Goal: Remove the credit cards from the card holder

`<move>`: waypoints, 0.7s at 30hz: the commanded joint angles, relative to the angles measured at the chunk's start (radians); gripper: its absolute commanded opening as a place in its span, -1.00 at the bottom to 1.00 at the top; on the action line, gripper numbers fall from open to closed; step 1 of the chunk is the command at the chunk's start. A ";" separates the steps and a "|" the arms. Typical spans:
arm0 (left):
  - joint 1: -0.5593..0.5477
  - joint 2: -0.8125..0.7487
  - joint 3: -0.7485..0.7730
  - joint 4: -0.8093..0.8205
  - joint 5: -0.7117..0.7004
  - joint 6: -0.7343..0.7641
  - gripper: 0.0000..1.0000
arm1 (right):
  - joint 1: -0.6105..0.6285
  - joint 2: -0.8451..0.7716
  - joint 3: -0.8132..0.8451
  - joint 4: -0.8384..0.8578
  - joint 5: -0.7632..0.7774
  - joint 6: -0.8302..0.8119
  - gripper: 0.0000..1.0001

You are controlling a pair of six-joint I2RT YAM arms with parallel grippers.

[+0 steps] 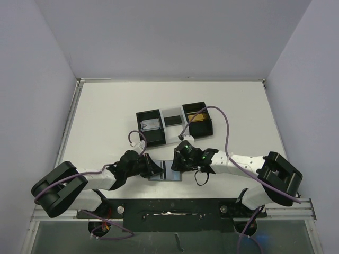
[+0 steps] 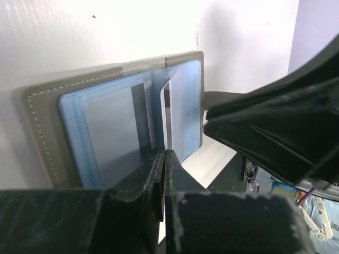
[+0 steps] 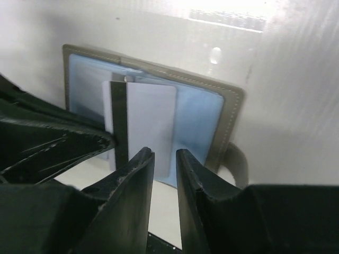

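Note:
The grey card holder (image 1: 165, 172) lies open on the table between both grippers, its blue inside (image 2: 106, 132) facing up. A white credit card (image 3: 151, 121) with a dark stripe sticks partly out of it, toward the left gripper. In the left wrist view this card (image 2: 166, 114) appears almost edge-on. My left gripper (image 2: 165, 153) is shut, its tips at the card's striped edge; nothing shows between them. My right gripper (image 3: 165, 154) is open by a narrow gap just short of the card's near edge, holding nothing. The snap tab (image 3: 238, 161) hangs off the holder's right side.
A black-and-white three-compartment tray (image 1: 175, 138) stands just behind the holder, with a card in each compartment. White walls close the table at left, right and back. The arm bases sit along the near edge.

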 commanded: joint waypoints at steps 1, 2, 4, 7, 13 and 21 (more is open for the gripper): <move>0.005 0.007 0.028 0.005 -0.010 0.036 -1.00 | 0.016 -0.047 0.085 -0.072 0.029 -0.056 -0.49; 0.004 0.002 0.032 0.002 -0.012 0.036 -1.00 | 0.017 -0.044 0.097 -0.077 0.028 -0.055 -0.49; 0.001 -0.015 0.044 -0.039 -0.027 0.041 -1.00 | 0.021 -0.036 0.095 -0.064 0.027 -0.045 -0.48; 0.000 -0.037 0.045 -0.059 -0.036 0.049 -1.00 | 0.018 -0.005 0.069 0.000 -0.005 -0.015 -0.48; 0.000 -0.043 0.039 -0.025 -0.024 0.033 -0.92 | 0.015 0.062 0.032 0.079 -0.044 0.023 -0.48; 0.000 -0.003 0.026 0.071 0.023 0.008 -0.65 | -0.004 0.080 -0.063 0.149 -0.066 0.078 -0.49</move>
